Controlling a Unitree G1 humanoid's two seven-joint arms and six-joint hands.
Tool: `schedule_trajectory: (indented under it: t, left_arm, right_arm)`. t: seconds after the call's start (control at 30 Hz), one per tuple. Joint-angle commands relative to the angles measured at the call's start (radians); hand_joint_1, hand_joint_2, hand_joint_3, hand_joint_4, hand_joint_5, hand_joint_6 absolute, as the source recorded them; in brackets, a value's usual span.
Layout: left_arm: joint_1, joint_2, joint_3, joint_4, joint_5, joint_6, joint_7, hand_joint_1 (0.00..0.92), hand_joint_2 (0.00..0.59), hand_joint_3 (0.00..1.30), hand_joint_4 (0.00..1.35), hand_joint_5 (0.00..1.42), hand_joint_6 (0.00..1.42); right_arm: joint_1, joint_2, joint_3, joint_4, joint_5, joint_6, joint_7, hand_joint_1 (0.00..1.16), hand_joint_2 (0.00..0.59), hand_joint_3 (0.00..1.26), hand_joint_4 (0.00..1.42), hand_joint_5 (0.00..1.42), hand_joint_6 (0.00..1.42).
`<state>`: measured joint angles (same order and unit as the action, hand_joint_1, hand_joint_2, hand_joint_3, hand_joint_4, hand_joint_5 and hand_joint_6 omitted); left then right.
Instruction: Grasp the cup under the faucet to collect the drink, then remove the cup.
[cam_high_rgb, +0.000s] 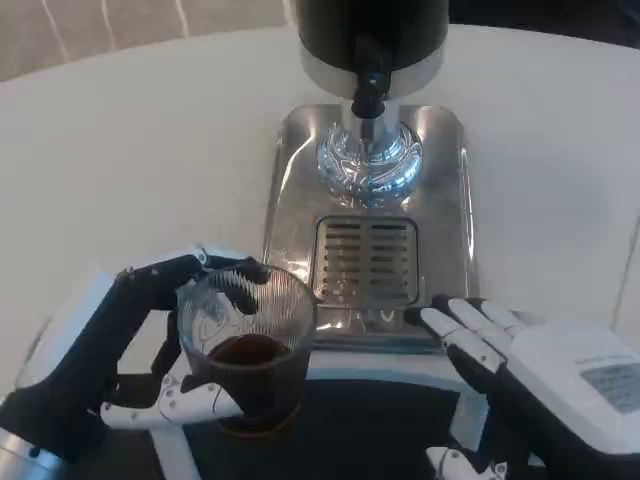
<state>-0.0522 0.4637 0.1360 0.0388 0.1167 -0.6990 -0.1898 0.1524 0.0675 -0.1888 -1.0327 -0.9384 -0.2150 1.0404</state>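
White tabletop (130, 130) spreads out all around, and one drink machine (372, 60) stands at the far side with its faucet (367, 90) over a shiny tray (445, 200). One cup (245, 345) sits in the left hand (130, 350), whose fingers wrap around its sides. It stands upright, with dark drink in the bottom. It is near the robot, away from the faucet and off to the left of the tray. The right hand (510, 370) holds nothing, fingers apart, held well above the table in front of the tray's near edge. The left hand has the cup, so I think it only needs to set it down safely.
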Motion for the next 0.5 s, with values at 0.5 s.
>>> schedule_trajectory:
  t: [0.5]
  left_arm:
    - [-0.006,-0.001,0.013,-0.004,-0.037,-0.035,-0.004,0.573,0.027,0.94,1.1,1.34,0.67]
  right_arm:
    - [0.0,0.046,0.02,-0.015,-0.026,0.006,0.011,0.3,0.525,0.04,0.0,0.0,0.03]
